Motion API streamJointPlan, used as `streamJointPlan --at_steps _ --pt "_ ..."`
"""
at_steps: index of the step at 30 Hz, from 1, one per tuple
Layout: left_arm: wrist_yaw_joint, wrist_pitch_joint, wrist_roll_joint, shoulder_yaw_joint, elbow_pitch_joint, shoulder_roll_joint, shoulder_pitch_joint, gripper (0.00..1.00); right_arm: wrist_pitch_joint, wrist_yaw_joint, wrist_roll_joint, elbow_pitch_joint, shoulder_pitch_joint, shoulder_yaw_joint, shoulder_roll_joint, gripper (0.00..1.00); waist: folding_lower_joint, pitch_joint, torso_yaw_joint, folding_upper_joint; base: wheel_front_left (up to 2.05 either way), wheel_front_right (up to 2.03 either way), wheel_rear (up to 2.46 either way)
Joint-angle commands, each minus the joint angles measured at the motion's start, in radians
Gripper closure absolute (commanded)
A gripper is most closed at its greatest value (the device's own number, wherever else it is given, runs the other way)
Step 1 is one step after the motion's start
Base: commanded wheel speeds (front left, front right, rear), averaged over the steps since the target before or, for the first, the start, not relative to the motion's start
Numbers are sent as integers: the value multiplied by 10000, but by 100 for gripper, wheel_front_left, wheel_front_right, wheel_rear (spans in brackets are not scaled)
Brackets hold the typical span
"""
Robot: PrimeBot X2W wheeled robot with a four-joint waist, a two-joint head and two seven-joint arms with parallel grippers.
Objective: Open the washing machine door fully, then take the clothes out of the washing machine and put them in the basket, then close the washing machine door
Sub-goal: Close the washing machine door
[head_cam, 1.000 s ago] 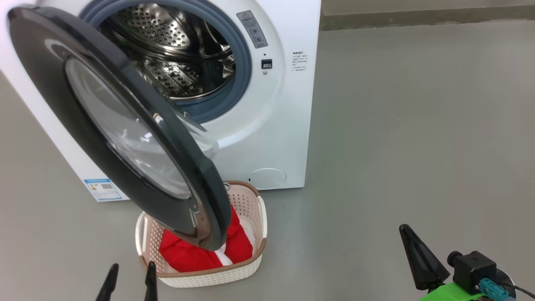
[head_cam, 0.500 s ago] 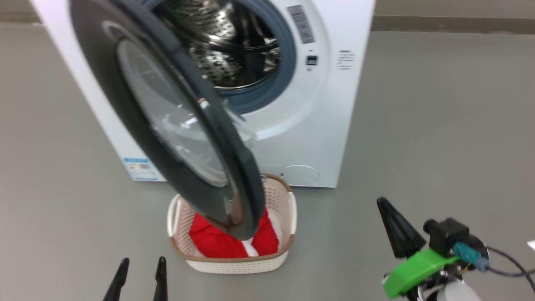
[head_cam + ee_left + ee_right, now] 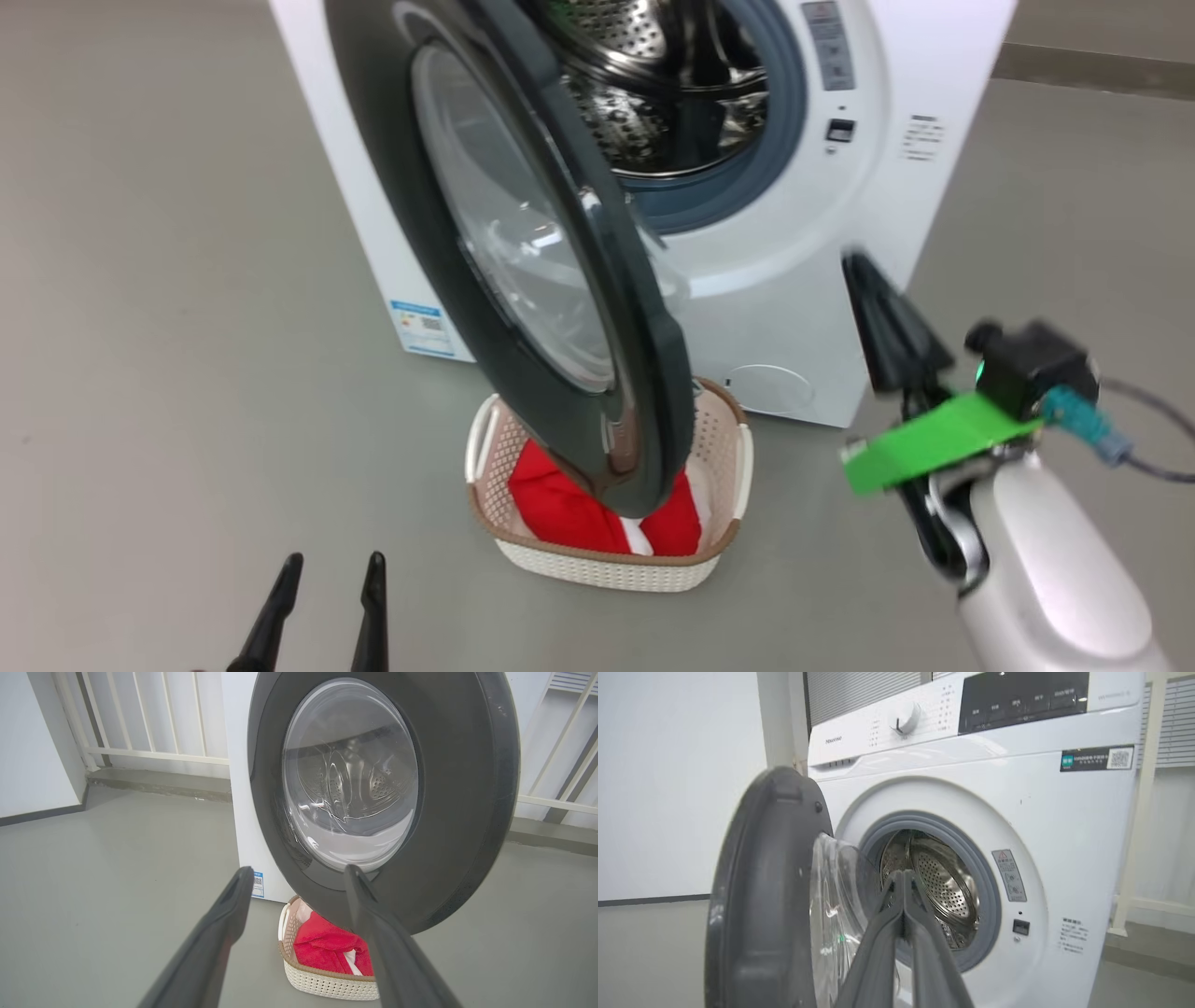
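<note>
Clothes (image 3: pixel 569 509) sit in basket (image 3: pixel 597 571) at six o'clock under washing machine door (image 3: pixel 373 140), so I judge unloading done; door stands open over it. Left tool (image 3: pixel 334 560) spread, idle at seven o'clock. Right tool (image 3: pixel 857 271) pressed together at three o'clock, presumably a blunt pusher for closing.

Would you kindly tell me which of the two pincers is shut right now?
The right pincer, its dark fingers pressed together before the washing machine; the left pincer has fingers standing wide apart, holding nothing.
</note>
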Motion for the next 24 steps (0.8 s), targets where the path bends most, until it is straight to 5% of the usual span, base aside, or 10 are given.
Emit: streamJointPlan --at_steps 1,13,24 --pt "-40 -83 84 319 -275 103 -464 0 -155 4 136 -893 -639 405 49 100 0 44 230 0 0 0 0" --pt "-57 -123 84 193 -218 151 -578 0 352 4 778 -3582 -502 2759 49 100 0 1 508 0 0 0 0" --pt "-72 -226 0 113 -34 145 -671 0 1191 4 1470 -2134 622 4269 49 100 0 -36 663 0 0 0 0"
